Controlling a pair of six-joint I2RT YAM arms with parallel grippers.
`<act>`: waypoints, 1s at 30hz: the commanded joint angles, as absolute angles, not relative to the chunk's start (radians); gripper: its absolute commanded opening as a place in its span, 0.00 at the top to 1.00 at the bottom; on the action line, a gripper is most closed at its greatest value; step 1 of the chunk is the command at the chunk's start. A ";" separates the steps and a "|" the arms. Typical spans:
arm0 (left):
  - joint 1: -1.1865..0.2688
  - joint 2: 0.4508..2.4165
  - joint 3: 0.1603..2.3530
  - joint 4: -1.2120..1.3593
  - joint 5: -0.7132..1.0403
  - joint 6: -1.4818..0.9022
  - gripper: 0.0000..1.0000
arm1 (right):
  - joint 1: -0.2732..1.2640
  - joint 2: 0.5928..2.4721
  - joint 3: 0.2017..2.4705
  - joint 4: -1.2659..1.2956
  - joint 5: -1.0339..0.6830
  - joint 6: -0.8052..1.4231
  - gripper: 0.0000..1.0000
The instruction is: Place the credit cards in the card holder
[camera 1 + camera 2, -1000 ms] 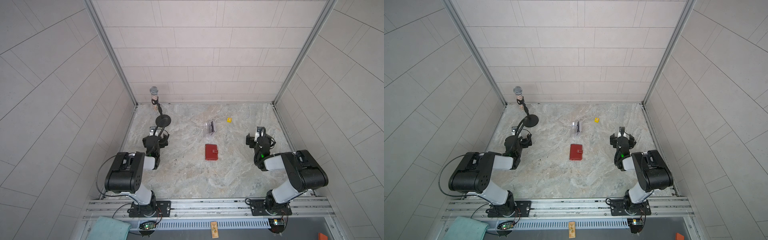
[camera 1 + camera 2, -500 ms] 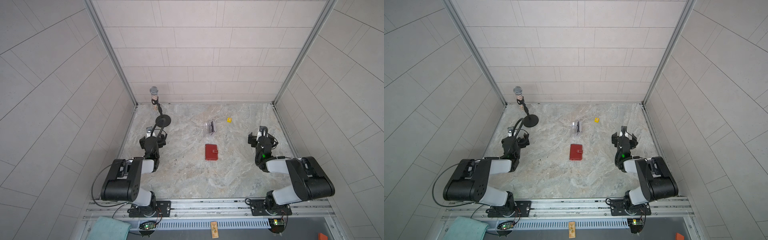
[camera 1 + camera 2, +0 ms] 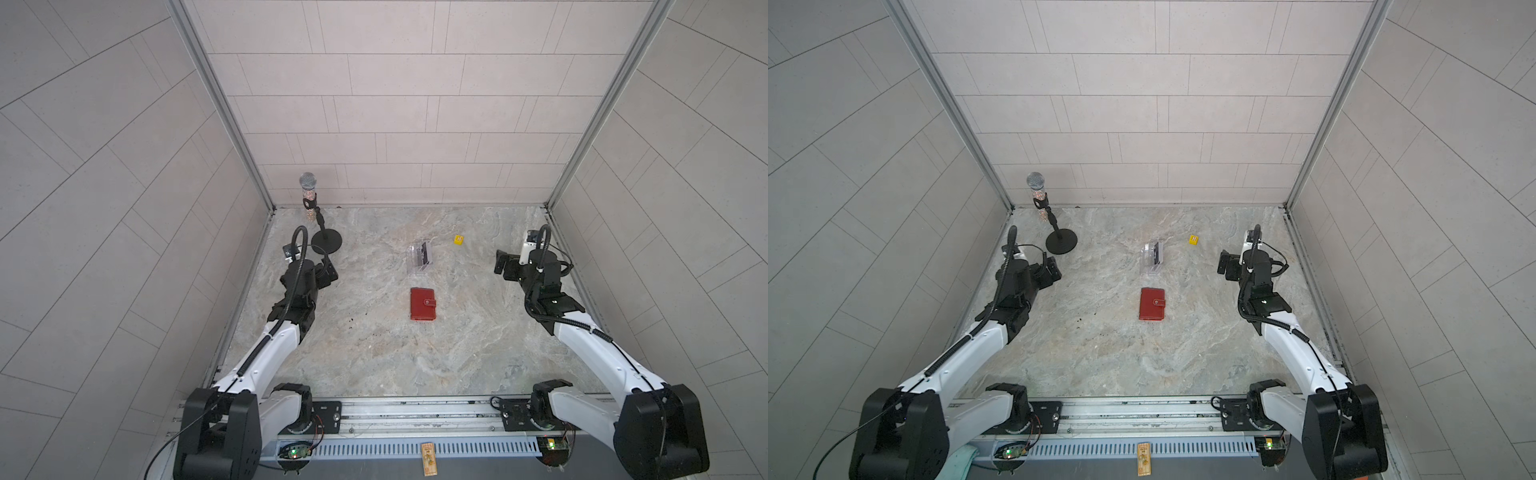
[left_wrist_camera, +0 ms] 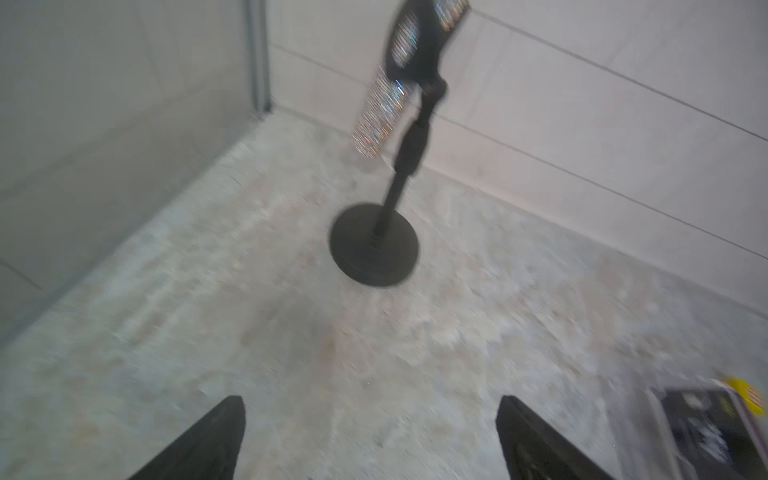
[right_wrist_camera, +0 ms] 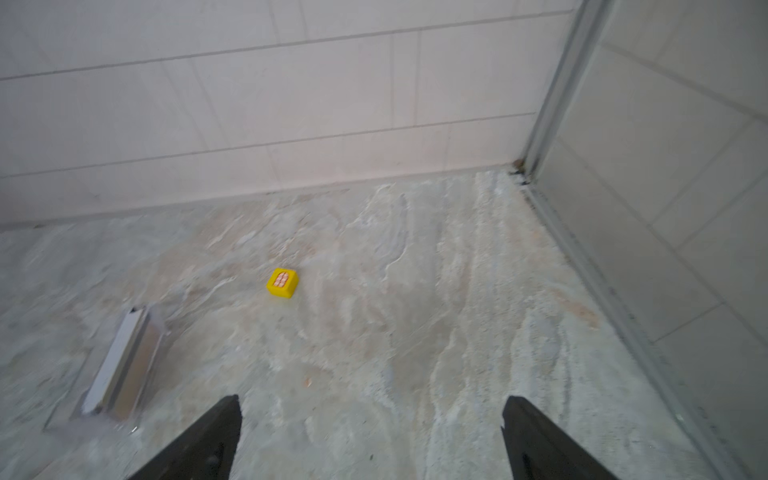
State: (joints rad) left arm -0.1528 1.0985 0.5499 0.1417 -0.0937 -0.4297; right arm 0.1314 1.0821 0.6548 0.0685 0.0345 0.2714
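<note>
The card holder [image 3: 423, 304] [image 3: 1152, 304], a small red wallet with a snap tab, lies closed in the middle of the marble table. Behind it, dark credit cards [image 3: 424, 254] [image 3: 1157, 254] stand in a clear acrylic stand [image 3: 419, 266] [image 3: 1149, 266]; the left wrist view shows them blurred [image 4: 702, 428]. My left gripper [image 3: 328, 272] [image 3: 1053, 269] [image 4: 370, 401] hovers open at the table's left, well apart from the wallet. My right gripper [image 3: 502, 264] [image 3: 1225, 264] [image 5: 371, 401] hovers open at the right, nothing between its fingers.
A microphone on a black round-based stand [image 3: 326, 241] [image 3: 1061, 241] [image 4: 374, 245] is just beyond my left gripper. A small yellow cube [image 3: 458, 240] [image 3: 1193, 239] [image 5: 282, 283] lies at the back right. Tiled walls enclose three sides.
Both arms have stretched out, their elbows dropping toward the front rail. The grippers edged slightly toward the back wall. Wallet and stand have not moved.
</note>
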 commanded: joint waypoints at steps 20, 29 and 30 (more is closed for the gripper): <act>-0.559 1.554 0.712 0.183 0.463 -0.707 0.33 | 0.565 1.445 0.718 0.003 -0.320 0.429 0.46; -0.569 1.693 0.769 0.237 0.507 -0.753 0.41 | 0.572 1.576 0.793 0.031 -0.303 0.413 0.55; -0.570 1.703 0.774 0.240 0.510 -0.756 0.41 | 0.571 1.588 0.801 0.029 -0.301 0.411 0.55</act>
State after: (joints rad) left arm -0.5636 1.6810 0.7448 0.2031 0.4816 -0.7303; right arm 0.5648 1.5623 0.7746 0.0196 -0.3103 0.4156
